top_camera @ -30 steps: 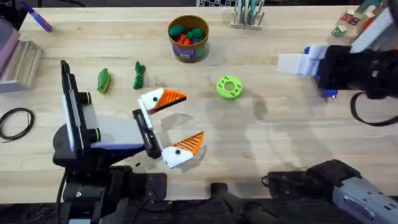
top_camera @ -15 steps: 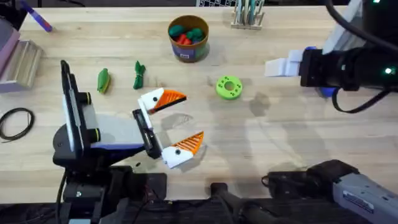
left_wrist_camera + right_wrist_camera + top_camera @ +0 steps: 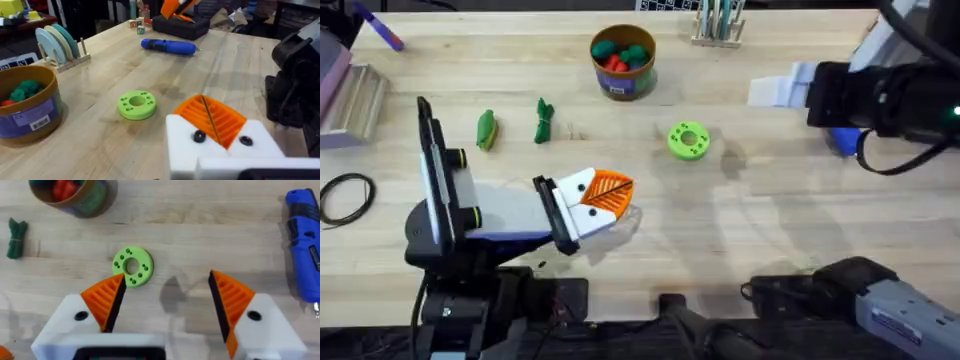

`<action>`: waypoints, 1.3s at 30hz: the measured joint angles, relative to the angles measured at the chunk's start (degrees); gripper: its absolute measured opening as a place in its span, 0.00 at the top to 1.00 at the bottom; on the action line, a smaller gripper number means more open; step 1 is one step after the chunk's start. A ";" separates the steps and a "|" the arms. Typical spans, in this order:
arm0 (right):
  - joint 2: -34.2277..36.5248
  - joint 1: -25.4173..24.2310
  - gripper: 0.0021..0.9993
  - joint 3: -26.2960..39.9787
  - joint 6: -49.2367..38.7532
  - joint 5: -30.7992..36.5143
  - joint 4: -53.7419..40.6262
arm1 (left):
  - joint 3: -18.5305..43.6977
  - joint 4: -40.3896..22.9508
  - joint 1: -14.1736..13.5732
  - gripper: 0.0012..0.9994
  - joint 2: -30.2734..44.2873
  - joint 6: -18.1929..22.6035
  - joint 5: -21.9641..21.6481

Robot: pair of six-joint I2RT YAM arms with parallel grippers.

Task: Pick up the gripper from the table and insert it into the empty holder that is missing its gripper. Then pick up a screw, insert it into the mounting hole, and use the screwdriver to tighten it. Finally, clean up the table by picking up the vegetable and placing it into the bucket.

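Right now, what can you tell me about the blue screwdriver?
The screwdriver is a blue cylinder that looks like plastic, with darker bands and a thin metal tip at one end. It lies flat on its side on the wooden table, near the far right, partly under the right arm in the overhead view. Nothing grips it. The right gripper hovers beside it with its jaws open. A black case sits behind it, apart.

Black arms carry white mounts with orange ribbed fingers [image 3: 104,300].
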 joint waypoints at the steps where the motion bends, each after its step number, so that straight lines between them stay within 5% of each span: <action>1: 0.25 0.00 0.01 0.00 -0.40 0.16 0.38 | 0.00 0.00 0.00 1.00 0.00 0.01 0.00; 9: 2.44 -4.17 0.01 1.81 -4.68 2.81 -0.27 | 0.00 0.00 0.00 1.00 0.00 0.01 0.00; 21: 19.74 -21.40 0.01 22.99 -14.91 4.07 -7.34 | 0.00 0.00 0.00 1.00 0.00 0.01 0.00; 39: 43.14 -33.29 0.02 23.87 -31.64 4.52 -7.59 | 0.00 0.00 0.00 1.00 0.00 0.01 0.00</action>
